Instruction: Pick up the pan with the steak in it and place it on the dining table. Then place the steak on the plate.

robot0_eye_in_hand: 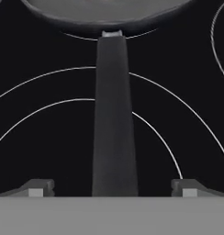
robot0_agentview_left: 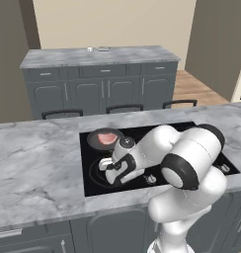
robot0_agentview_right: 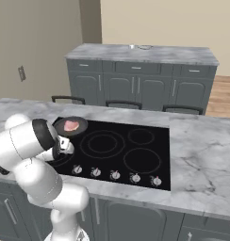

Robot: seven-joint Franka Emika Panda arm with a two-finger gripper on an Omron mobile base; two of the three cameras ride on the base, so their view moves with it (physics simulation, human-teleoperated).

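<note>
Black and round, the pan (robot0_agentview_left: 105, 139) sits on the back left ring of the cooktop (robot0_agentview_left: 191, 129) in the left base view, and the pink steak (robot0_agentview_left: 107, 138) lies flat inside it. The pan's handle runs toward 5 o'clock, under the white arm, so most of it is hidden. The gripper (robot0_agentview_left: 108, 170) hangs low over the front left ring, near the pan. Behind the counter stands the dining table (robot0_agentview_left: 58, 57) with its marble top, well apart from the pan. In the right base view, the pan (robot0_agentview_right: 70, 126) is at the far left corner of the cooktop (robot0_agentview_right: 145, 155), with the steak (robot0_agentview_right: 71, 125) in it, close to the cooktop's left edge. The other rings to the right are bare. The dining table (robot0_agentview_right: 183, 54) stands across the back. In the hand view, the pan's long handle (robot0_eye_in_hand: 113, 114) points straight to 12 o'clock, where it meets the pan (robot0_eye_in_hand: 109, 18). The gripper (robot0_eye_in_hand: 113, 188) is spread wide, with one fingertip (robot0_eye_in_hand: 38, 188) on each side of the handle and not touching it.
</note>
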